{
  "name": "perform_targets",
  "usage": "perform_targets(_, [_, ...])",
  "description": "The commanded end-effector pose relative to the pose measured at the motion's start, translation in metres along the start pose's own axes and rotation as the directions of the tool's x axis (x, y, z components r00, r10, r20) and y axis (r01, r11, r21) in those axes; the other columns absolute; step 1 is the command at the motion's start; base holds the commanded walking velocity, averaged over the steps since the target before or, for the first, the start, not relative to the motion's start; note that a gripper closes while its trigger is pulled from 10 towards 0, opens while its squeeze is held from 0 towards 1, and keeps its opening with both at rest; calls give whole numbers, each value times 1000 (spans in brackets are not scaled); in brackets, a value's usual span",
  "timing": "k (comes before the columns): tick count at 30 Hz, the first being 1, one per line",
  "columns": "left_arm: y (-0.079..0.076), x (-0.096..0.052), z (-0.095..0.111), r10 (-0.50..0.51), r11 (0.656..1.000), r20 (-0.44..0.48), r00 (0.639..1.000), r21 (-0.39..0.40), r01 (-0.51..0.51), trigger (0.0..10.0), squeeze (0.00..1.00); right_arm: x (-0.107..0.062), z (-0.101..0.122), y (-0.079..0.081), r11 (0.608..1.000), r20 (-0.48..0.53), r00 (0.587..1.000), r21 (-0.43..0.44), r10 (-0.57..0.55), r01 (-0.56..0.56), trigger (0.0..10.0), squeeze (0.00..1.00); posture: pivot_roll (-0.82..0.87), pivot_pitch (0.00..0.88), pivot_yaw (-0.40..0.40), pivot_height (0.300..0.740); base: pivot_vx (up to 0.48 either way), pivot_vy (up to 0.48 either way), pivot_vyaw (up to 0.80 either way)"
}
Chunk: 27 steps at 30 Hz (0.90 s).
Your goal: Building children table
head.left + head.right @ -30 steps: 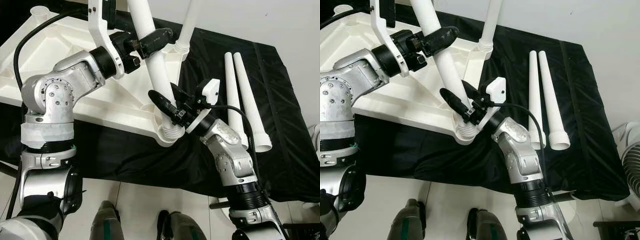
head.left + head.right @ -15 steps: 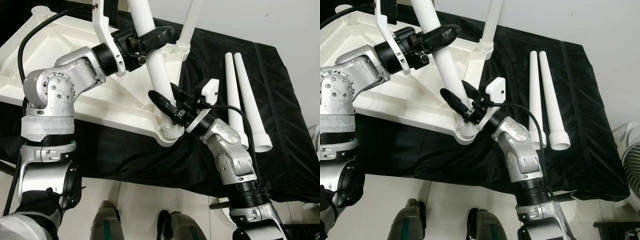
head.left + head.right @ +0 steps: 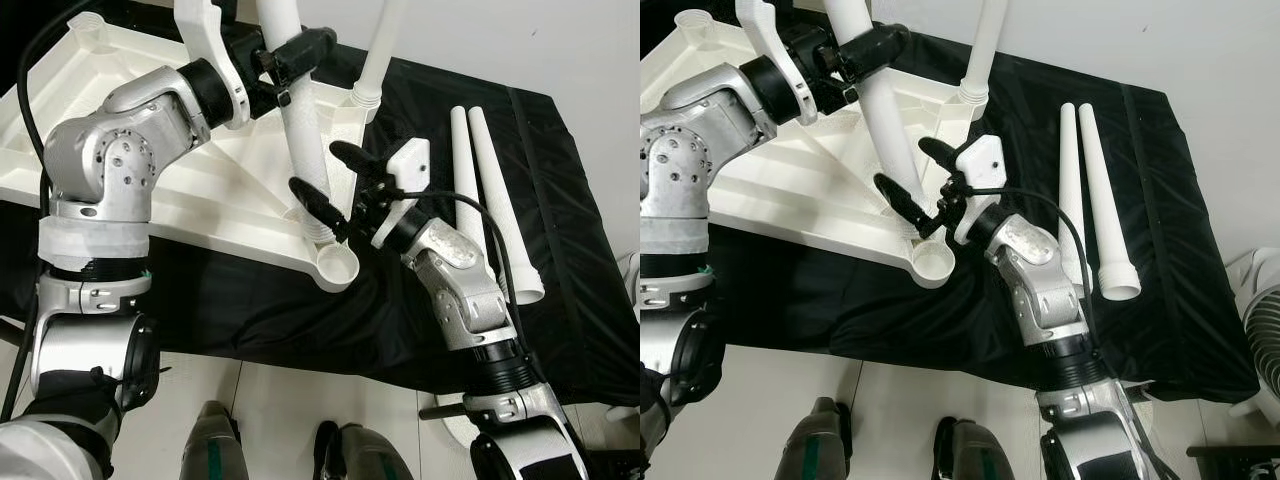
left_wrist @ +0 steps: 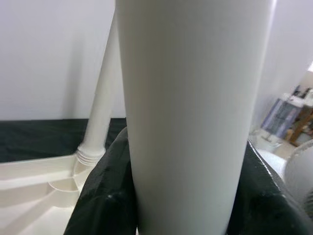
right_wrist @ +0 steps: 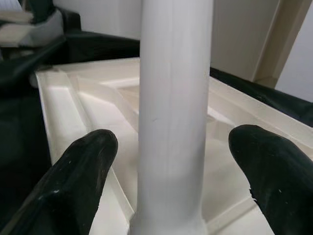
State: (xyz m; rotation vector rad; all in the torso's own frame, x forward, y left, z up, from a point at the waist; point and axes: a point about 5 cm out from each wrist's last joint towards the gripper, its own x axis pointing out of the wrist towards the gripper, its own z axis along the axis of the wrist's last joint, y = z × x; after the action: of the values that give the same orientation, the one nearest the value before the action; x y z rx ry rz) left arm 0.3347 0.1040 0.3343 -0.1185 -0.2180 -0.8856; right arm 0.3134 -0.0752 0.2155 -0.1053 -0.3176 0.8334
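Left gripper is pinching the white leg high up, its foot beside the corner socket; right gripper is straddling it, spread. Stiff, light, slick plastic: grip the shaft low.

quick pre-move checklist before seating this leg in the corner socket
1. Left gripper clamps the leg high up: ok.
2. Right gripper open, a finger on each side of the leg, not gripping: ok.
3. Leg end in the corner socket: not ok, the socket is empty and the end sits just beside it.
4. Far leg stands in its socket: ok; tightness cannot tell.
5. Two spare legs lie on the black cloth, apart from both arms: ok.
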Motion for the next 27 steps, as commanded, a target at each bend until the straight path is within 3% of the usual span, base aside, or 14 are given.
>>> perform_targets(1, [-7, 5, 3, -8, 998, -1, 1000, 56, 8, 10000, 0, 1, -5, -3, 999, -52, 998, -27, -18, 17, 10000, 0, 117, 110, -105, 740, 0, 0, 0])
perform_targets(8, [-23, 14, 0, -10, 991, 20, 1000, 134, 7, 10000, 0, 12, -3, -10, 993, -98, 992, -97, -74, 65, 10000, 0, 109, 94, -83, 740, 0, 0, 0])
perform_targets(27, [-36, 25, -5, -58, 988, 32, 998, 148, 52, 10000, 0, 23, -11, -18, 986, -189, 972, -114, -142, 122, 10000, 0, 98, 74, -53, 740, 0, 0, 0])
